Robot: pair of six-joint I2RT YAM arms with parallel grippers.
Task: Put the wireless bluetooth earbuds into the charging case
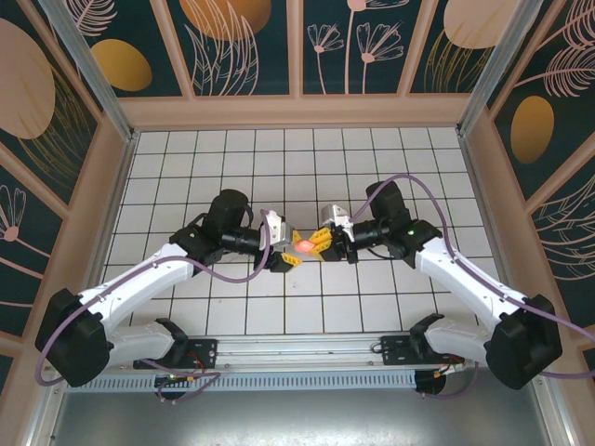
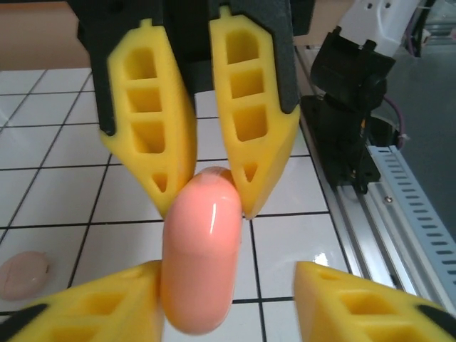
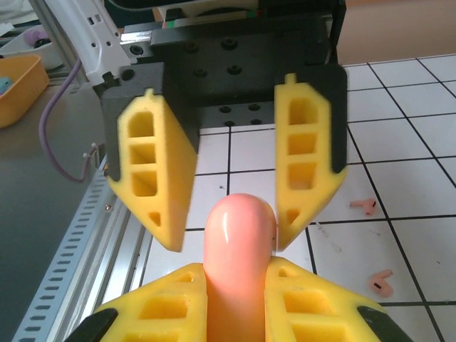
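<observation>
Case (image 1: 304, 247): mid-table, between the two grippers.
Right gripper (image 3: 235, 274): fingers clamped on one end of the case.
Left gripper (image 2: 228, 271): fingers spread around the other end, one touching it.
Earbuds (image 3: 367, 206): both on the tiles, 10 to 11 o'clock of the case.
Disc (image 2: 25, 274): on the tiles, 1 o'clock of the case.

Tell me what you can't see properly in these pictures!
Charging case, top view: too small to show its lid seam.
Its lower end, right wrist view: cut by bottom edge, squeezed between fingers.
Earbuds, right wrist view: too small for detail.
Pink disc, left wrist view: blurred, at left edge.
</observation>
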